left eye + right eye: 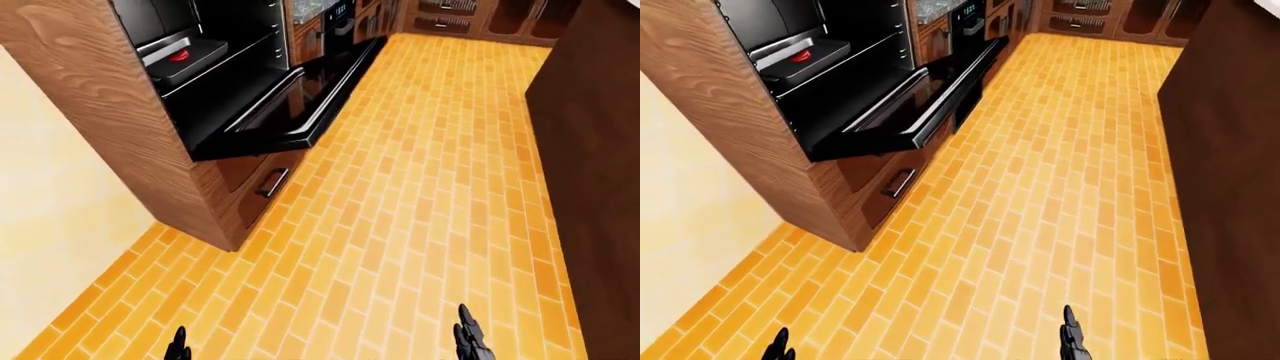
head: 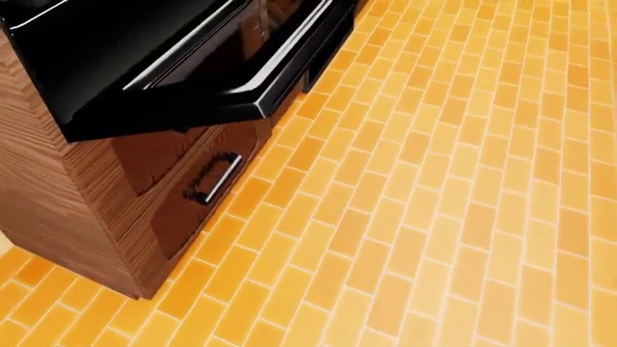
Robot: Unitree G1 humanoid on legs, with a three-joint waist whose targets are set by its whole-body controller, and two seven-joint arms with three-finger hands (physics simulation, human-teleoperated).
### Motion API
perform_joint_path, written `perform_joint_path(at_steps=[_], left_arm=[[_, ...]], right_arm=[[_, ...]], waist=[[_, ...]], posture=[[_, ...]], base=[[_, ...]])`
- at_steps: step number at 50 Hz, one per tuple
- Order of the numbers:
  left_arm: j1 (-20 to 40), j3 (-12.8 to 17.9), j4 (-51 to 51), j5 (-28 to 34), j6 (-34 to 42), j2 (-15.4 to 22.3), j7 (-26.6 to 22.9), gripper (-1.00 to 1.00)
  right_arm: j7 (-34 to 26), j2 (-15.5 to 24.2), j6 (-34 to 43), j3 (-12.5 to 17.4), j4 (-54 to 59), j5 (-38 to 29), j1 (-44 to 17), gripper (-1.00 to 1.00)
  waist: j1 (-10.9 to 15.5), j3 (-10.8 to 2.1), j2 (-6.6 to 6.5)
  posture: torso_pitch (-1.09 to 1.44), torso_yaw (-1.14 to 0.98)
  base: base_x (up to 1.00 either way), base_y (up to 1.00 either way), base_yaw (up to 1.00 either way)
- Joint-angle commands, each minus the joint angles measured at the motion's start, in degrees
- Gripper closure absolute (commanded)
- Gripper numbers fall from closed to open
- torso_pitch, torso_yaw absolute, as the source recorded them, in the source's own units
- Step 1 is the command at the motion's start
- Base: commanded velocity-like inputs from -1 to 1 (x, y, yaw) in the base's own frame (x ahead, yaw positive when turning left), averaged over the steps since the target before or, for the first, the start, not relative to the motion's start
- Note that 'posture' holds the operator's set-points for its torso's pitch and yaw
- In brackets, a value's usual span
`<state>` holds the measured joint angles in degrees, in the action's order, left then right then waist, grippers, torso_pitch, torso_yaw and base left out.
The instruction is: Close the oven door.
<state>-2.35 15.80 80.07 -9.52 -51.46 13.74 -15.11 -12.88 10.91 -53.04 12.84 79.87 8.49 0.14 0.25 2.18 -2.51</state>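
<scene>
left-eye view is showing the glossy black glass oven door [image 1: 290, 112] hanging open, likely heavy and stiff-hinged; its long black rim [image 1: 335, 90] along the outer edge is offering the best lifting point, while only fingertips of the left hand [image 1: 178, 346] and right hand [image 1: 470, 336] are peeking in, so their grip cannot be told.

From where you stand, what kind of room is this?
Most likely a home kitchen. A built-in black oven sits in a wooden cabinet with its door hanging open and a tray inside. More wooden cabinets line the far wall, and the floor is orange brick tile.
</scene>
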Motion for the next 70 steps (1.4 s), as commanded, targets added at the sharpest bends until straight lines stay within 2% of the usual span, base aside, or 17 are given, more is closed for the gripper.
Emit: perform_joint_path(at_steps=[1,9,11,13,21,26,27,34,41,42,46,51,55,56,65,69,70], left_arm=[[0.3,0.0,-0.8,0.0,-1.5,0.3,-0.3,-1.00],[0.3,-0.1,-0.8,0.0,-1.5,0.2,-0.2,-1.00],[0.3,-0.1,-0.8,0.0,-1.5,0.2,-0.2,-1.00],[0.3,-0.1,-0.8,0.0,-1.5,0.2,-0.2,-1.00],[0.2,-0.1,-0.8,-0.1,-1.6,0.2,-0.2,-1.00],[0.3,-0.1,-0.8,-0.1,-1.5,0.2,-0.3,-1.00],[0.3,0.0,-0.8,-0.1,-1.5,0.2,-0.3,-1.00],[0.4,-0.1,-0.8,0.0,-1.4,0.2,-0.3,-1.00],[0.3,0.0,-0.8,-0.1,-1.5,0.3,-0.4,-1.00],[0.3,0.1,-0.8,-0.1,-1.4,0.3,-0.4,-1.00],[0.3,0.0,-0.8,0.0,-1.5,0.2,-0.3,-1.00],[0.3,0.0,-0.8,-0.1,-1.5,0.2,-0.3,-1.00],[0.3,0.0,-0.8,-0.1,-1.5,0.2,-0.3,-1.00],[0.2,0.0,-0.8,-0.1,-1.5,0.2,-0.3,-1.00],[0.2,0.0,-0.8,-0.3,-1.6,0.2,-0.5,-1.00],[0.2,0.0,-0.8,-0.3,-1.5,0.2,-0.5,-1.00],[0.2,0.0,-0.8,-0.3,-1.5,0.2,-0.5,-1.00]], right_arm=[[0.6,1.3,-1.8,0.8,-1.2,0.9,-0.4,-1.00],[0.4,1.3,-1.9,0.8,-1.2,0.9,-0.4,-1.00],[0.3,1.3,-1.9,0.8,-1.2,0.9,-0.4,-1.00],[0.4,1.2,-1.9,0.7,-1.2,0.8,-0.3,-1.00],[0.5,1.2,-2.0,0.7,-1.2,0.7,-0.3,-1.00],[0.4,1.3,-2.0,0.7,-1.2,0.7,-0.3,-1.00],[0.4,1.3,-1.9,0.7,-1.2,0.7,-0.3,-1.00],[0.4,1.3,-1.9,0.7,-1.1,0.7,-0.3,-1.00],[0.5,1.3,-1.9,0.7,-1.1,0.6,-0.2,-1.00],[0.5,1.3,-1.9,0.7,-1.1,0.5,-0.2,-1.00],[0.5,1.2,-1.8,0.7,-1.1,0.5,-0.3,-1.00],[0.7,1.2,-1.8,0.6,-1.2,0.4,-0.3,-1.00],[0.7,1.1,-1.8,0.6,-1.1,0.4,-0.3,-1.00],[0.7,1.1,-1.8,0.6,-1.1,0.3,-0.2,-1.00],[0.5,1.1,-1.8,0.7,-1.2,0.5,-0.2,-1.00],[0.5,1.1,-1.8,0.6,-1.2,0.5,-0.2,-1.00],[0.5,1.2,-1.8,0.6,-1.2,0.5,-0.2,-1.00]], waist=[[-0.2,-0.28,0.51],[-0.4,-0.24,4.91],[-0.6,-0.87,7.42],[-1.0,-0.37,5.30],[-0.7,-0.07,2.86],[-0.5,-1.07,-3.94],[-0.1,-0.37,-0.40],[-0.1,0.03,0.95],[-0.5,-0.59,7.59],[-1.0,-0.46,4.76],[-1.0,-0.71,4.82],[-0.8,-0.03,1.90],[-0.5,-0.63,-3.49],[0.0,-0.23,-0.67],[-0.1,-0.08,2.59],[-0.4,-1.14,7.97],[-1.0,-0.31,4.51]], posture=[[0.00,0.00],[0.00,0.00],[0.00,0.00],[0.00,0.00],[0.00,0.00],[0.00,0.00],[0.00,0.00],[0.00,0.00],[0.00,0.00],[0.00,0.00],[0.00,0.00],[0.00,0.00],[0.00,0.00],[0.00,0.00],[0.00,0.00],[0.00,0.00],[0.00,0.00]], base=[[0.00,0.20,0.00],[0.01,0.15,0.00],[0.04,0.09,0.00],[0.05,0.09,0.00],[0.04,0.09,0.00],[0.04,0.09,0.00],[0.05,0.09,0.00],[0.05,0.09,0.00],[0.05,0.09,0.00],[0.05,0.09,0.00],[0.06,0.08,0.00],[0.06,0.09,0.00],[0.06,0.10,0.00],[0.05,0.10,0.00],[0.06,0.11,0.00],[0.06,0.11,0.00],[0.06,0.10,0.00]])
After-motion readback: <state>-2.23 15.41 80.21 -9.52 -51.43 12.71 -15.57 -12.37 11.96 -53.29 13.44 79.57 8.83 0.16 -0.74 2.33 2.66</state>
